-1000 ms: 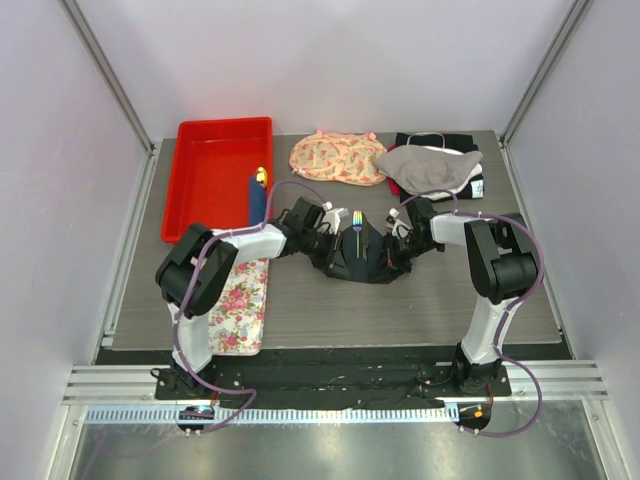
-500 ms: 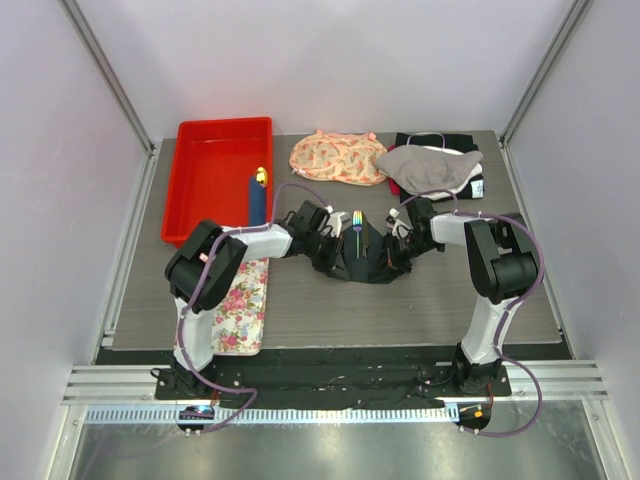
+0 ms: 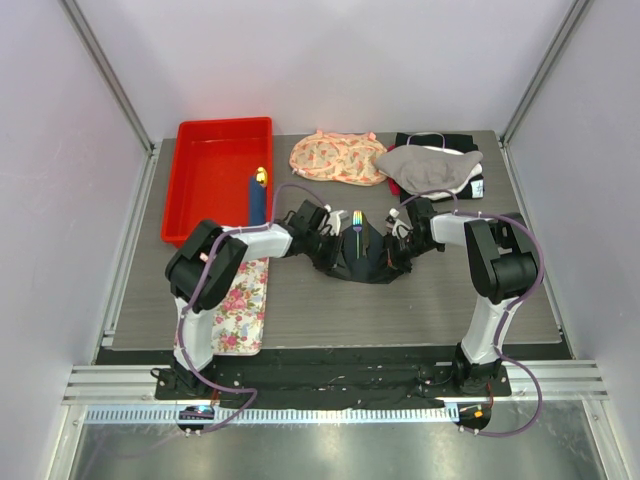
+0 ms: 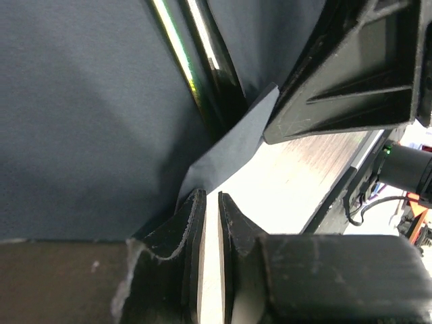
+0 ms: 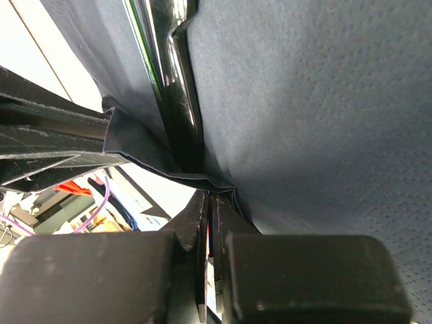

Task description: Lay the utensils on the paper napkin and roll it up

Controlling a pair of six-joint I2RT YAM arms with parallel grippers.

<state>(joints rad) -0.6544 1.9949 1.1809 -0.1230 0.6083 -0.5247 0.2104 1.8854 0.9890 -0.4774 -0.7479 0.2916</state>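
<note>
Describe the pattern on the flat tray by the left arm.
The tray has pink flowers; top external view.

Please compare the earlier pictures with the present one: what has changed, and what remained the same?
The left arm swung its elbow rightward, toward the table's middle; its fingers stayed at the paper napkin. The right gripper stayed shut on the napkin's edge. The utensils, red bin and cloths did not move.

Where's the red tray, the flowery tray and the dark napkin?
red tray (image 3: pixel 205 190): top view, on its bare floor.
flowery tray (image 3: pixel 242 310): top view, on its patterned middle.
paper napkin (image 3: pixel 362 266): top view, on its near fold.
</note>
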